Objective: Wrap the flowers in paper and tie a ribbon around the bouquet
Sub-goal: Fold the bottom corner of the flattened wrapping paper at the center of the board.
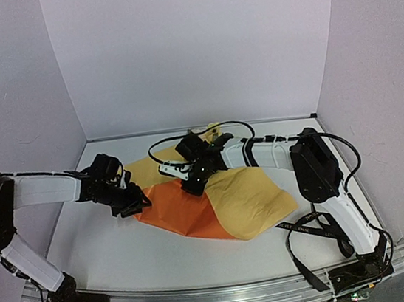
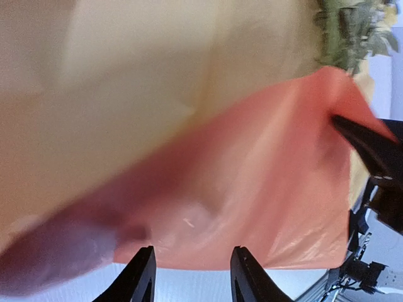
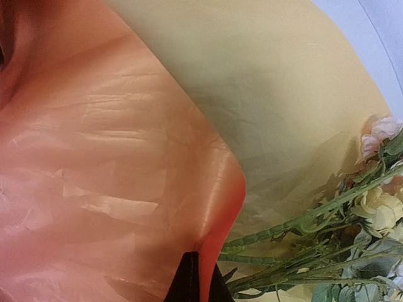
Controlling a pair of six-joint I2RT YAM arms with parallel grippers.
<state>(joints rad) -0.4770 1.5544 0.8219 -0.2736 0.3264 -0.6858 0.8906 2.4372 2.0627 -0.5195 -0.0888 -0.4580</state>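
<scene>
The paper (image 1: pixel 184 213) lies mid-table, orange side up on the left, and its pale yellow underside (image 1: pixel 256 192) is folded over on the right. Of the flowers (image 1: pixel 214 128), only a bit shows behind the right arm. In the right wrist view their green stems and cream blossoms (image 3: pixel 327 220) lie on the yellow side. My right gripper (image 3: pixel 201 277) is shut on a raised orange fold of the paper (image 3: pixel 126 157). At the paper's left edge (image 2: pixel 252 207), my left gripper (image 2: pixel 192 277) stands open with the orange rim just ahead of its tips. The black ribbon (image 1: pixel 312 223) lies loose by the right arm's base.
White walls enclose the table on three sides. The right arm (image 1: pixel 316 166) reaches across the paper from the right, and its black cable (image 1: pixel 185 137) arcs above the flowers. The metal rail (image 1: pixel 221 297) runs along the near edge.
</scene>
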